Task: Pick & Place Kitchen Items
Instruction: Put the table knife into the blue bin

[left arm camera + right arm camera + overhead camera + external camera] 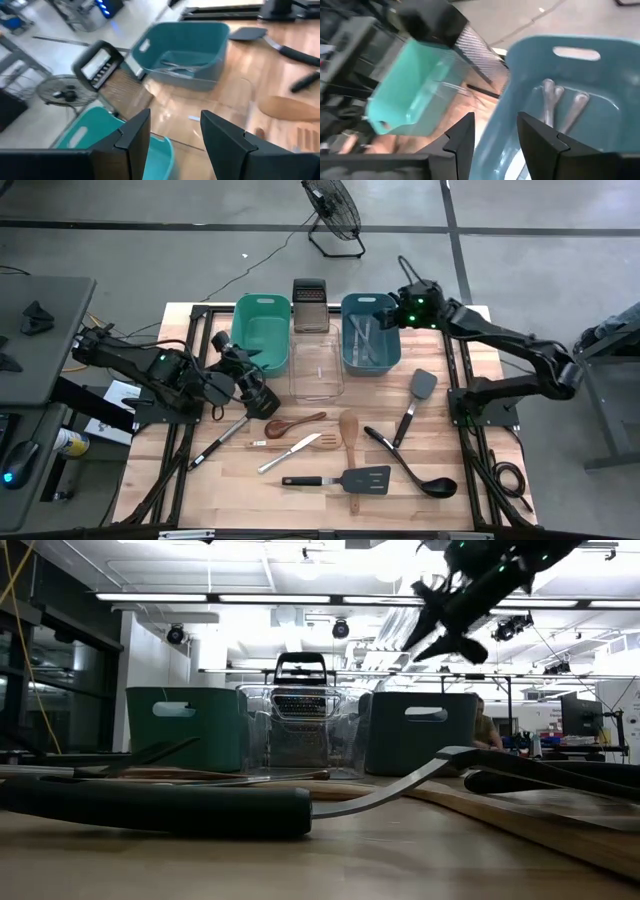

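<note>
Only a few metal utensils (555, 102) lay in the blue tub (369, 345) beneath the right gripper (392, 313), jaws parted and empty — most utensils (350, 455) remained on the table (470, 505), near the left gripper (258, 394), likewise open and empty.

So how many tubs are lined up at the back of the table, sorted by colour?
teal tub: 1
clear tub: 1
blue tub: 1
Total: 3
</note>
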Controlling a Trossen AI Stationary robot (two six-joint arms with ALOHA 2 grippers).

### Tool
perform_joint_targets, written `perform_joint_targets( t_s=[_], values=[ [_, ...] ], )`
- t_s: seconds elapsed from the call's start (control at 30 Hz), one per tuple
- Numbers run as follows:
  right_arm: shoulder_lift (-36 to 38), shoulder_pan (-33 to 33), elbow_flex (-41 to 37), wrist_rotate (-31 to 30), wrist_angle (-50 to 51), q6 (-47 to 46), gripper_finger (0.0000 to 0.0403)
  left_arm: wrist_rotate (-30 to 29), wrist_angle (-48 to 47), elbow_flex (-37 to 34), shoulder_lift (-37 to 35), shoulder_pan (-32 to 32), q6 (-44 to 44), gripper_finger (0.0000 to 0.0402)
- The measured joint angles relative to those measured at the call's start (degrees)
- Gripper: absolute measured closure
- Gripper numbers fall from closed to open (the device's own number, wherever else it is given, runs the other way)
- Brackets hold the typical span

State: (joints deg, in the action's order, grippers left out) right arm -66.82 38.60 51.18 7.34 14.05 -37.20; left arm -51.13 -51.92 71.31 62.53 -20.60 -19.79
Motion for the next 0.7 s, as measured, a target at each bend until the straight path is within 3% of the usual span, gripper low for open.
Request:
perform_joint_targets(
  t_s=[0.17,0.43,0.57,0.7],
  values=[
    [6.19,-2.02,0.0,2.12,2.27,-0.07,0.0259,5.08,-0.13,-1.46,0.59,0.0,-2.12,0.0231],
    [13.57,-9.34,0.0,2.2,8.37,1.96,0.0256,14.08,-0.53,-2.47,3.82,2.52,-15.31,0.023],
    [16.13,-13.58,0.0,1.86,10.52,2.71,0.0256,20.78,0.56,-2.52,8.05,3.95,-22.81,0.021],
    [17.87,-17.34,0.0,1.62,12.44,2.91,0.0256,32.25,0.92,-2.49,13.34,4.96,-30.98,0.0172]
  ],
)
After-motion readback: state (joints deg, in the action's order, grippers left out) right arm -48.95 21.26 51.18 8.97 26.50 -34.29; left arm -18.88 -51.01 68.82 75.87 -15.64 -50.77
